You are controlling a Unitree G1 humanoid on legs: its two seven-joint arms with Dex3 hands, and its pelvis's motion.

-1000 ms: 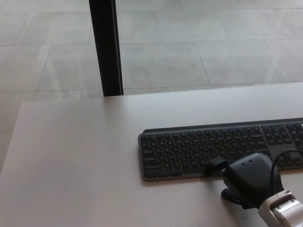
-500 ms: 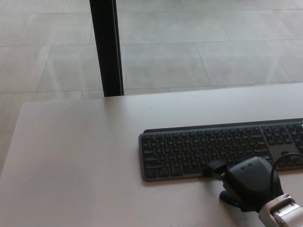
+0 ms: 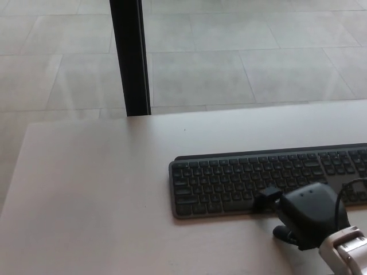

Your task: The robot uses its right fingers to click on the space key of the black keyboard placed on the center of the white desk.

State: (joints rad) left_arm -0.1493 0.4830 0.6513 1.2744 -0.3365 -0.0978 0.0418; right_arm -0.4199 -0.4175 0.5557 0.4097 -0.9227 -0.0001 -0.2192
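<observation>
- A black vertical post point(image 3: 131, 57) stands beyond the far edge of the tabletop, left of centre in the head view, running from the top of the picture down to where the tabletop begins.
- A pale grey tiled floor point(image 3: 241, 51) fills the upper part of the view, behind and on both sides of the post.
- Thin darker grout lines cross the floor, cutting it into large rectangular tiles.
- Faint light patches lie across the tiles.
</observation>
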